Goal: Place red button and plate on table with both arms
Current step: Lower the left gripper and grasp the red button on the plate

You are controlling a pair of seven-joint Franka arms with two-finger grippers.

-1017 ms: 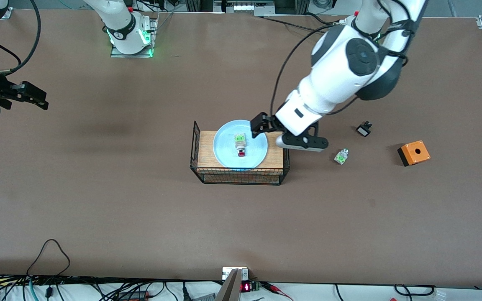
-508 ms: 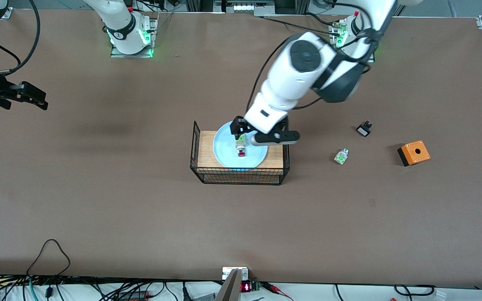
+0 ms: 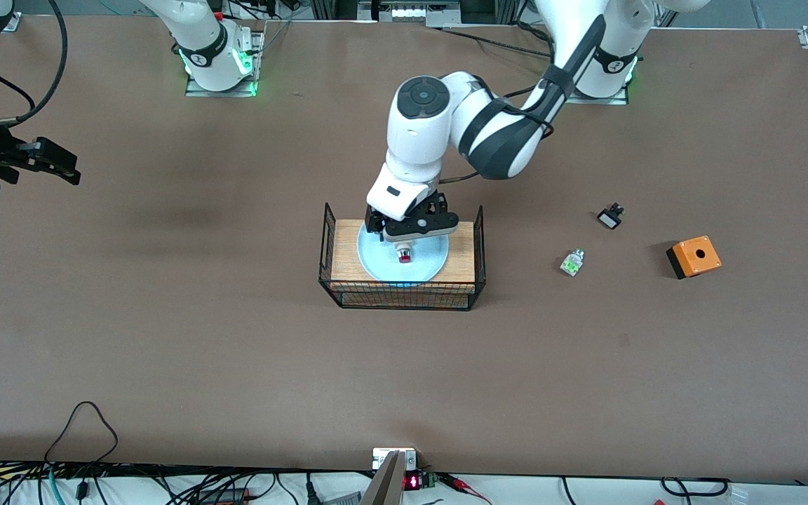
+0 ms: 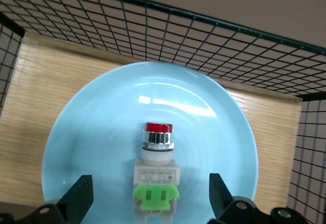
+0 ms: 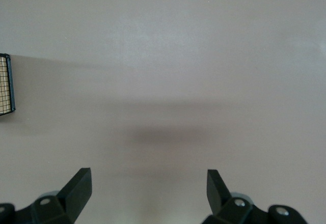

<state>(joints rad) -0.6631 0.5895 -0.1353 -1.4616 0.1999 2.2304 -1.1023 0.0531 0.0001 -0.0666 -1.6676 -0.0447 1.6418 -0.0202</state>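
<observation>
Tiny red-capped push button [image 4: 156, 175] lying on round pale-blue glossy plate [image 4: 91, 132] inside black wire basket [image 3: 325, 247], left gripper [image 4: 150, 208] over it with fingers apart, right gripper [image 5: 148, 191] spread wide, waiting above brown matte table [image 3: 165, 337].

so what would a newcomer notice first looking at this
Most striking is the left tool, open and poised right over the red button, which lies on the pale blue plate inside the black wire basket at mid-table. Next comes the orange box toward the left arm's end of the table. The right tool waits open above bare table at the right arm's end.
</observation>
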